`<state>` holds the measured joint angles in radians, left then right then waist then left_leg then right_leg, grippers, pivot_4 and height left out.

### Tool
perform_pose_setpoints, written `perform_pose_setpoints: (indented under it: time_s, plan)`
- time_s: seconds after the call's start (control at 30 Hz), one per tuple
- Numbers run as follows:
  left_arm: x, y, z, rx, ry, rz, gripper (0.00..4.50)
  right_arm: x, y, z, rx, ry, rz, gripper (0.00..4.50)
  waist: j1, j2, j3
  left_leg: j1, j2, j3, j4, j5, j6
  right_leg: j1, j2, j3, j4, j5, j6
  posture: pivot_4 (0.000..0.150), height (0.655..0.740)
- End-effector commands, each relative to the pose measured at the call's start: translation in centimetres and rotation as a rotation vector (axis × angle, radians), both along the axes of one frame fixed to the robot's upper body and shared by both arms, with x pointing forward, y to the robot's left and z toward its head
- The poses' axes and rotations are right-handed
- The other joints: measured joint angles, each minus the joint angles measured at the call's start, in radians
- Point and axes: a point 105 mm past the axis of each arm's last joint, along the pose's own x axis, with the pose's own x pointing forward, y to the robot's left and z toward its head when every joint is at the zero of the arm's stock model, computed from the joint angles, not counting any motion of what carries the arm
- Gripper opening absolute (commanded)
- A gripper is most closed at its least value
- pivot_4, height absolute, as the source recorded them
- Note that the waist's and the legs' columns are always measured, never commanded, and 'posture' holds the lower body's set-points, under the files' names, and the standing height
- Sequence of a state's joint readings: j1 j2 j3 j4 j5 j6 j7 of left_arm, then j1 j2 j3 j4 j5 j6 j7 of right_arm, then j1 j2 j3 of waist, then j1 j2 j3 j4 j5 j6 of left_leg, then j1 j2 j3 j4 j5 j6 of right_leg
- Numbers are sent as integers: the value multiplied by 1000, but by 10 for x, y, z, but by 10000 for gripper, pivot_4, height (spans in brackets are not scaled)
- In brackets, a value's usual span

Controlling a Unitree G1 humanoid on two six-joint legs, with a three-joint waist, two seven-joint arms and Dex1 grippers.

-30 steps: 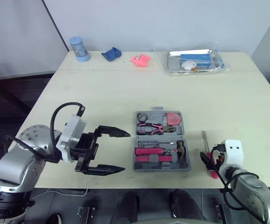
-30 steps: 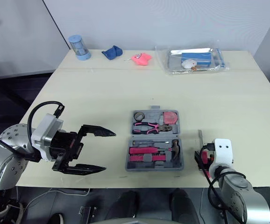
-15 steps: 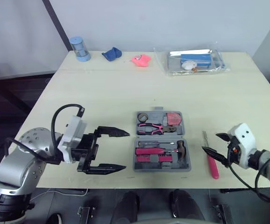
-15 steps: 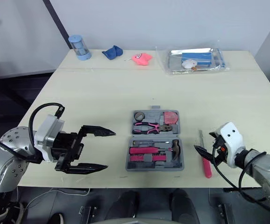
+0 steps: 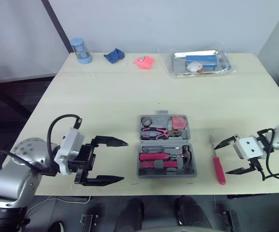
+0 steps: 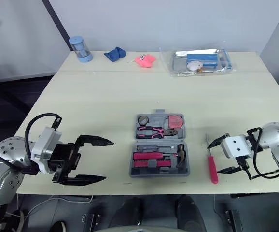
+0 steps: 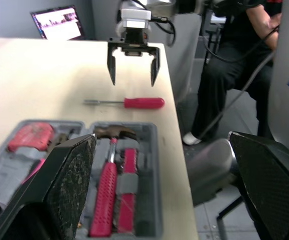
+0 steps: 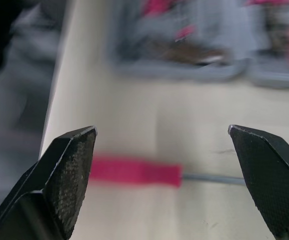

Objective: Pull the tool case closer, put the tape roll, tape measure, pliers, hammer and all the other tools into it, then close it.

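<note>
Pale wood table runs out ahead, and the grey tool case lies open flat near the front edge, midway between the two arms. Pink-handled pliers and a tape roll sit in its far half, a hammer in the near half. A red-handled screwdriver lies on the table just right of the case.

From the head, the left gripper hangs beside the case with its fingers spread wide, holding nothing. The right gripper is spread too, next to the screwdriver.

Along the far edge stand a blue cylinder, a blue cloth, a pink object and a clear plastic bag.

The left wrist camera adds the room beyond: a seated person in dark clothes and a lit laptop screen, its writing too blurred to read. The right wrist camera looks down at the screwdriver's handle lying between its fingers.
</note>
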<state>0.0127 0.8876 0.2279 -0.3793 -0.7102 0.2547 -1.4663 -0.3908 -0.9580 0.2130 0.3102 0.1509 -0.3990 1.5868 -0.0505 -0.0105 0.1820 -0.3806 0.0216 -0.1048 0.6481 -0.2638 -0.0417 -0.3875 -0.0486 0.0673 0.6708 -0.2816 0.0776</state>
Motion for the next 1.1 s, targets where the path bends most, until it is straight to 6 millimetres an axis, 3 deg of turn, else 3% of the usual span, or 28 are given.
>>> perform_pose_setpoints:
  time_s: [0.03, 0.2, 0.43, 0.97, 1.1]
  plan:
    - [-8, 0, 5, 23, -20, -57, 45000, 8, -9, -7, -178, -77, 204, 44385, 3, 1, 1, 0, 0, 0, 0, 0, 0, 0, 0, 0, 0, 0, 0, 1500, 7400]
    - [-10, -2, 7, 33, -34, -91, 45000, 20, -9, -14, -295, -125, 375, 44385, 4, 2, 1, 0, 0, 0, 0, 0, 0, 0, 0, 0, 0, 0, 0, 1500, 7400]
    - [-9, -5, 7, 24, -47, -78, 45000, 26, 8, -17, -376, -190, 608, 44385, 3, 2, 2, 0, 0, 0, 0, 0, -1, -1, 0, 0, 1, 0, 0, 1500, 7400]
    - [-7, -6, 6, 7, -49, -53, 45000, 32, 30, -14, -444, -252, 776, 44385, 1, 3, 2, 0, 0, -1, 0, 0, 0, -1, 0, 0, 2, 0, 0, 1500, 7400]
    - [-6, -6, 7, 1, -51, -47, 45000, 33, 33, -15, -465, -259, 800, 32715, 3, 3, 2, 0, 0, -1, 0, 0, -1, -1, 0, 0, 2, 0, 0, 1500, 7400]
